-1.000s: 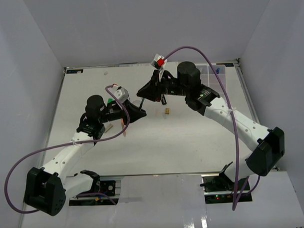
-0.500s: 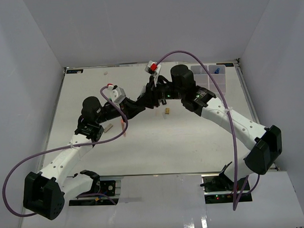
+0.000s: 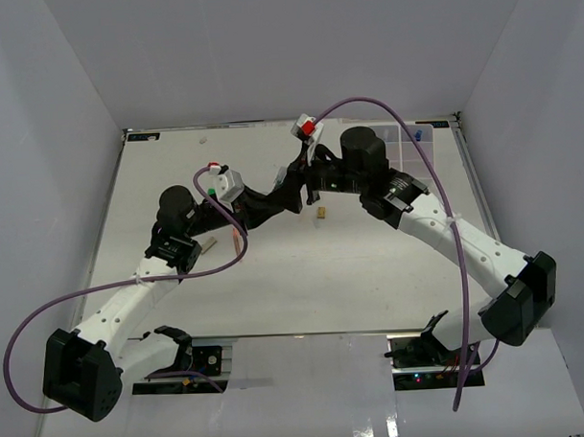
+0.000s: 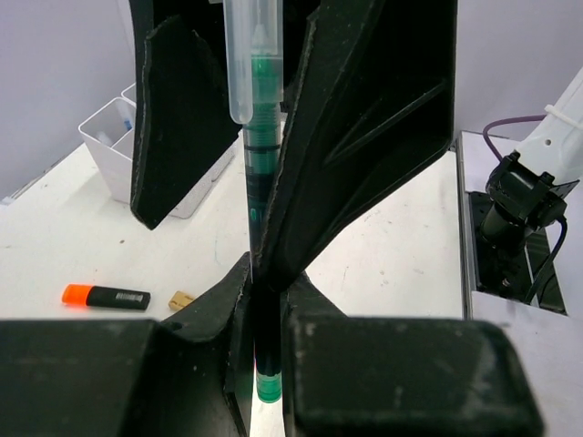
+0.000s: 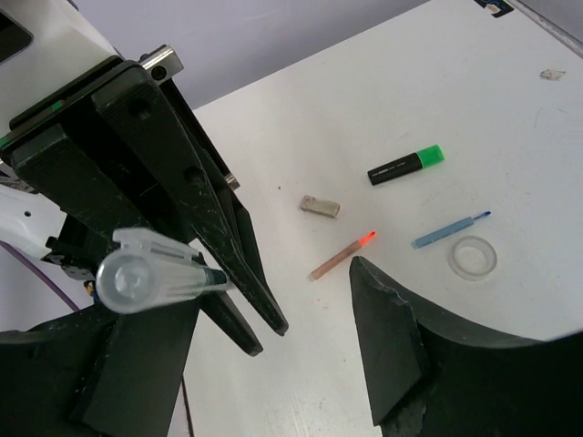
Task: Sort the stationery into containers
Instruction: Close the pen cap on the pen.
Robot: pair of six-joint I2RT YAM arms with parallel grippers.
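Pen: slim pen with a clear plastic cap and green barrel (image 4: 253,82), held up off the surface at mid-scene where the two arms meet; not in any container.
Left fingers: left gripper (image 4: 264,282) clenched on the lower barrel; the capped end sticks out to the side of the fingers.
Right fingers: right gripper (image 5: 273,291) released, with its fingers standing apart on either side of the capped end. The cap lies close to one finger (image 5: 137,364); I cannot tell whether they touch.
Container: white rectangular plastic organiser box (image 3: 405,141) with compartments, far right corner of the white surface (image 3: 304,276). A small blue item (image 3: 417,135) shows inside, too small to identify.
Loose items, left of centre: black marker with green cap (image 5: 405,166), small grey block (image 5: 321,207), pink stick (image 5: 342,255), thin blue pen (image 5: 451,230) and clear tape ring (image 5: 473,258). All lie flat on the surface, with the ring just beside the blue pen.
Loose items, centre: black marker with orange cap (image 4: 105,296) lying flat; small tan block (image 4: 182,299) just beside its black end. Both are apart from the organiser box.
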